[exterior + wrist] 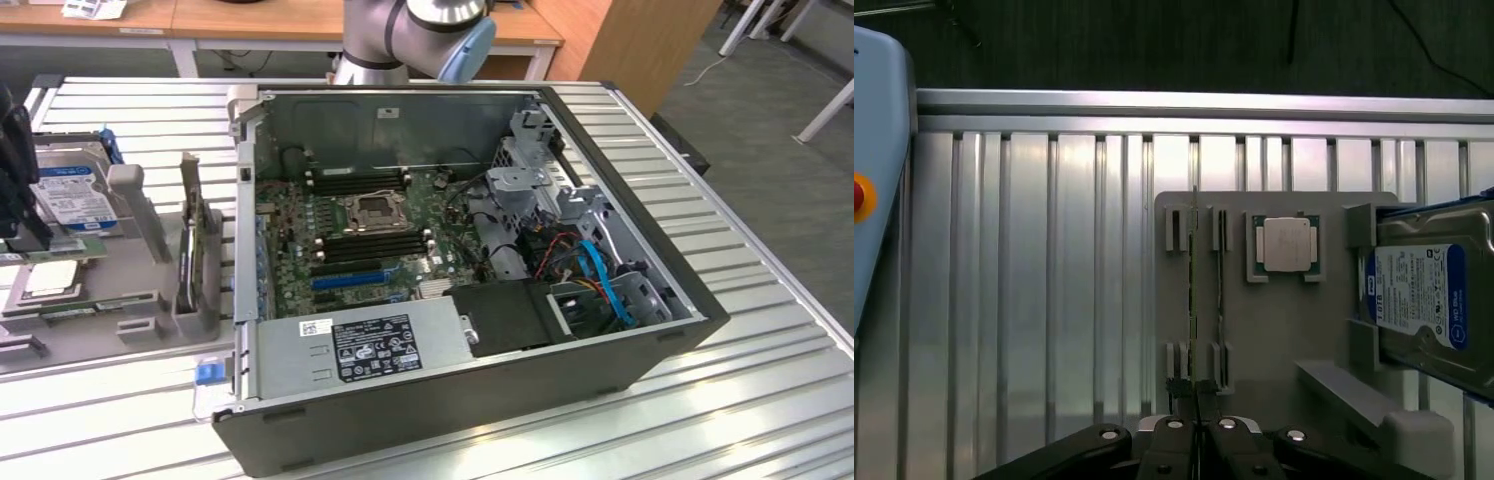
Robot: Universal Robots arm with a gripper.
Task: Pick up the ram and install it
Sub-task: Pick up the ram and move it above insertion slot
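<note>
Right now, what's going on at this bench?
A robot arm hangs over a gray tray beside an open computer case. Its claw is shut and holds one of two ram sticks, the other standing on edge in the tray's slots. A processor and a hard drive sit on the same tray. One ram stick has been picked up.

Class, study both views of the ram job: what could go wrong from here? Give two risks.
1. The gripper is shut, lined up over the ram; coming down like that, it could strike the thin board's top edge.
2. A second stick stands close beside it in the grey holder, so moving off might knock that one.
</note>
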